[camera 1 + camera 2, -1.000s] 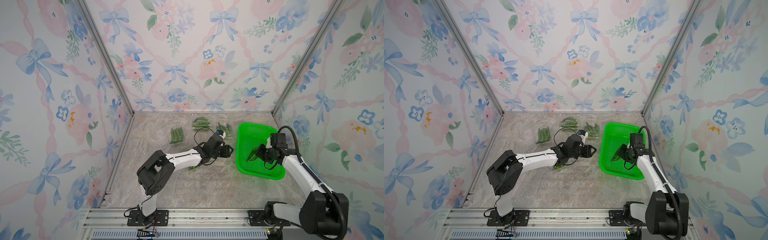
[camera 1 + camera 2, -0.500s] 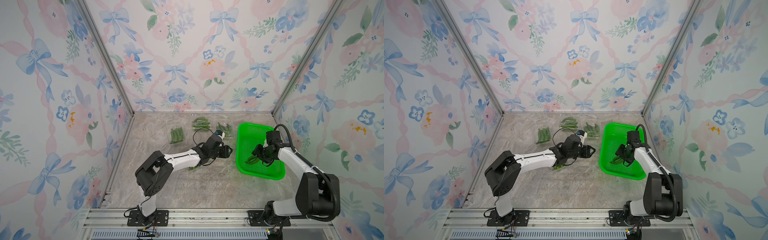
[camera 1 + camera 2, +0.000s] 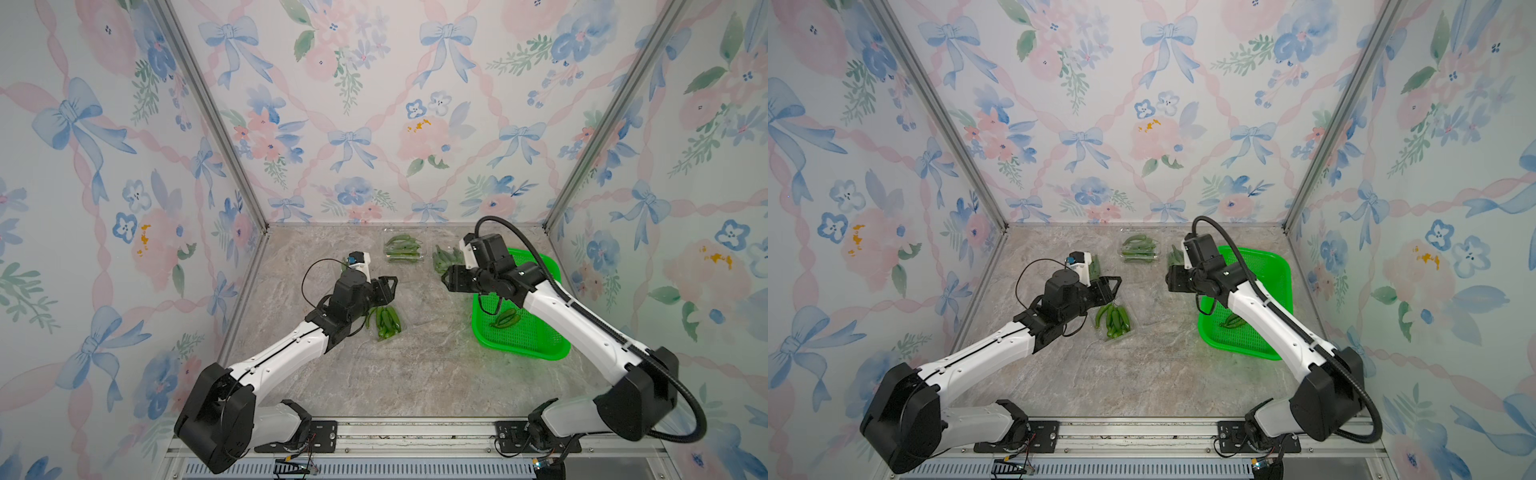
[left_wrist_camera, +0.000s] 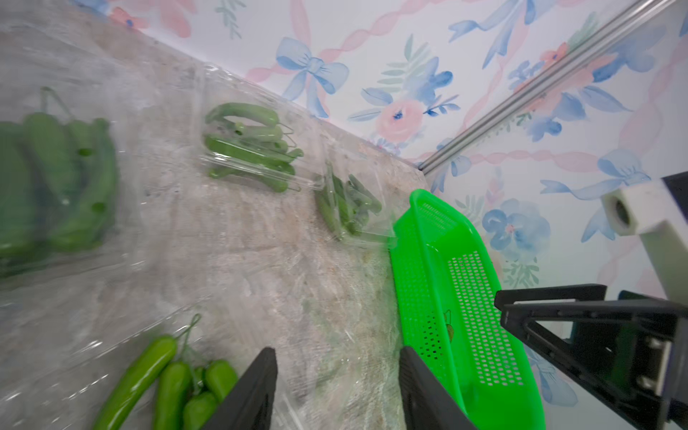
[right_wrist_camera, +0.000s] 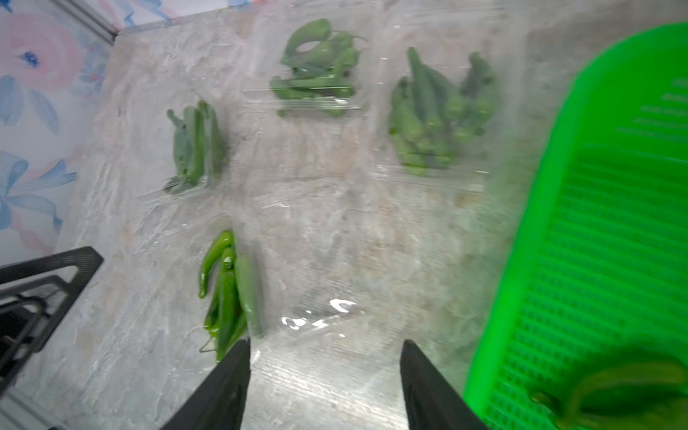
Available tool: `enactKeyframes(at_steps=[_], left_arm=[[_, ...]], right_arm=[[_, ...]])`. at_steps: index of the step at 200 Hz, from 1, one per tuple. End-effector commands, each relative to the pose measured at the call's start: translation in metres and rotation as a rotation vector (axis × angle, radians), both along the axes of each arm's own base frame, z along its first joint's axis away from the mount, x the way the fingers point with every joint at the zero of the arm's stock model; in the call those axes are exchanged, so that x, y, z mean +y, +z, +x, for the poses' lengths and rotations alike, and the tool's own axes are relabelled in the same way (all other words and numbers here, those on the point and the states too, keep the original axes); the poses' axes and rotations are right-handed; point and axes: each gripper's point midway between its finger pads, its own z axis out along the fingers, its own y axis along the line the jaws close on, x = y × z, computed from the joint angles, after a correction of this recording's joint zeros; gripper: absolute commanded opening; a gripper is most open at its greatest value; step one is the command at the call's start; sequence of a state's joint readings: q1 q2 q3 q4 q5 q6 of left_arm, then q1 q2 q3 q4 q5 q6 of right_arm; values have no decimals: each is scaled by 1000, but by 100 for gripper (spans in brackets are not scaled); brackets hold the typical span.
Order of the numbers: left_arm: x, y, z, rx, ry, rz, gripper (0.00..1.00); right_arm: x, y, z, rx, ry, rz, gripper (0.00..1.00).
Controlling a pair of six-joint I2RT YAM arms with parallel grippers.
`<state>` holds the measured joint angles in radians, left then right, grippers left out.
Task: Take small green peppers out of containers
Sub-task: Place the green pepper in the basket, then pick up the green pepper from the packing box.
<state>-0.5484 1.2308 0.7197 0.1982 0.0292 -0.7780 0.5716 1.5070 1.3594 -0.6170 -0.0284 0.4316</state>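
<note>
The left claw (image 4: 337, 357) holds its two black fingers apart, with nothing between them, above the stone-patterned table (image 3: 415, 374) just beside the nearest bunch of small green peppers (image 3: 386, 322). The right claw (image 5: 324, 346) is apart and empty too, over bare table between that bunch and the green basket (image 3: 540, 351). The two claws face each other quite near, so I think they may bump if both go for the same bunch. The peppers are slender, curved and glossy, with thin stems. Such skin may slip from hard fingers, and crossed stems may drag a neighbour out. They lie in four clear trays (image 5: 316, 102), thin plastic and almost invisible, spread over the far part of the table. A light tray may slide or lift together with a pepper. A few peppers (image 3: 505, 318) lie already in the perforated basket.
</note>
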Motion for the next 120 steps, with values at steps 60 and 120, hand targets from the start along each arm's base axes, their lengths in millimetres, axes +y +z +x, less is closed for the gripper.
enactKeyframes(at_steps=[60, 120], left_arm=[[69, -60, -25, 127, 134, 69, 58], [106, -92, -32, 207, 214, 72, 57]], right_arm=[[137, -85, -17, 187, 272, -119, 55], [164, -123, -31, 263, 306, -157, 50]])
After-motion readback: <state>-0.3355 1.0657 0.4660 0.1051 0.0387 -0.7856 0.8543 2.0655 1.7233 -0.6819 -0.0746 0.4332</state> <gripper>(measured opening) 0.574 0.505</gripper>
